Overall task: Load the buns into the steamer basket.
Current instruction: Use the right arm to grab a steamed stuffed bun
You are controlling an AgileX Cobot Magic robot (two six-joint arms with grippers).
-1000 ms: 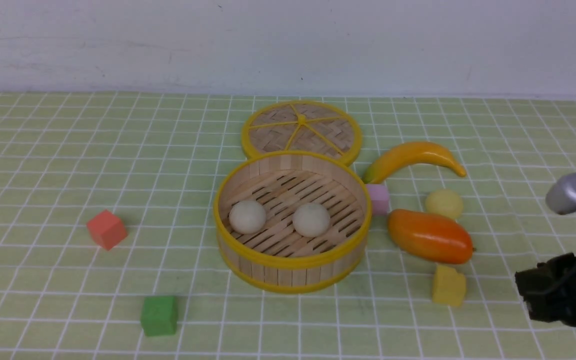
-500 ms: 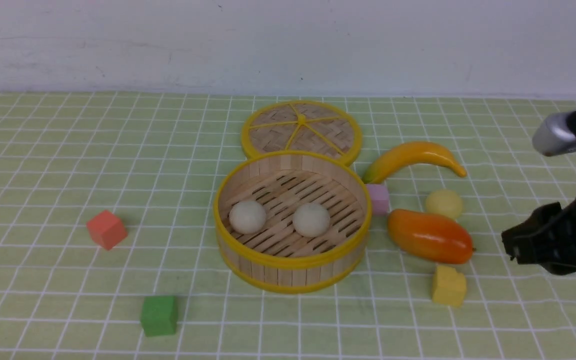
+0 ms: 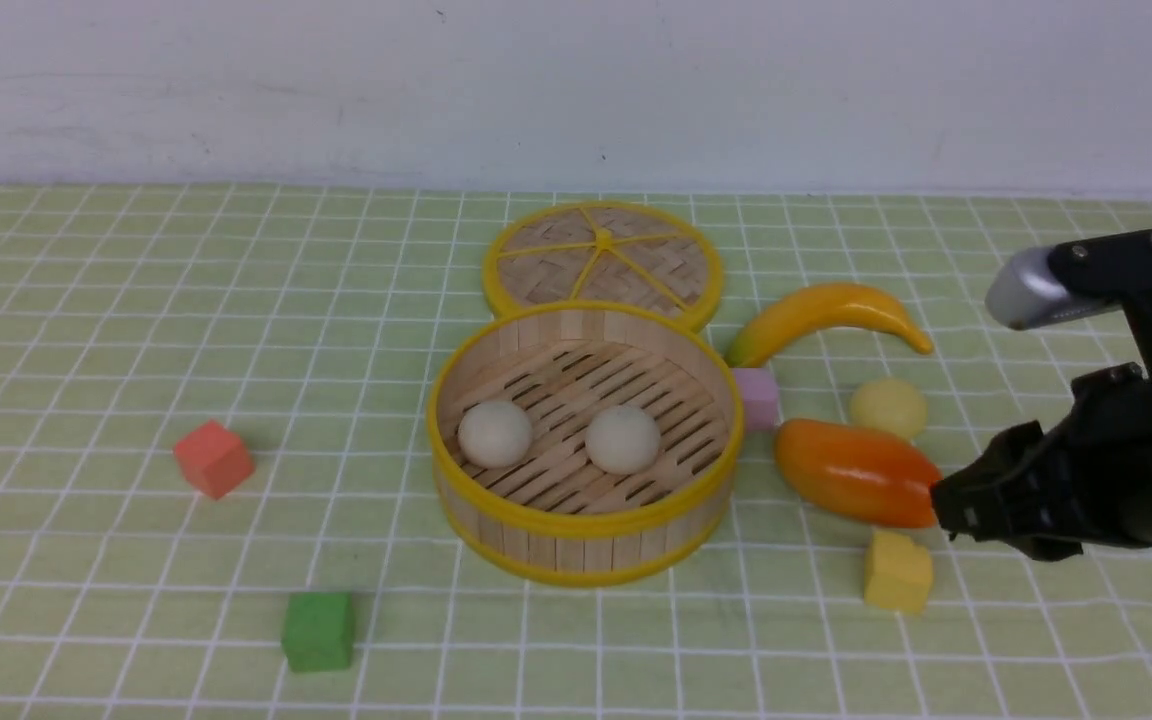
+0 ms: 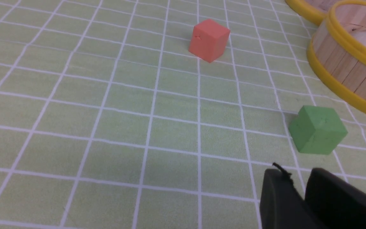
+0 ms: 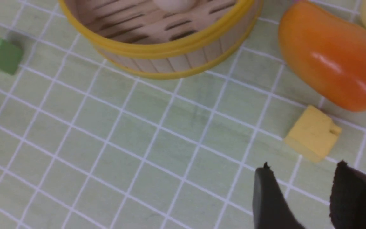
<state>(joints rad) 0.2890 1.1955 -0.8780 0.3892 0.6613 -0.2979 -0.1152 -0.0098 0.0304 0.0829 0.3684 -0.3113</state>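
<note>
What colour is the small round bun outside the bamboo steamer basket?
That round bun is pale yellow; see front view.

White wall (image 3: 576, 90) behind green checked tablecloth (image 3: 86, 600).

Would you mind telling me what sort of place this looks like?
Likely a staged robot test table, not a kitchen: green checked cloth, bare white wall, toy mango and red cube flanking a steamer basket.

R end effector (image 5: 308, 203) spread, nr yellow cube (image 5: 312, 133).
</note>
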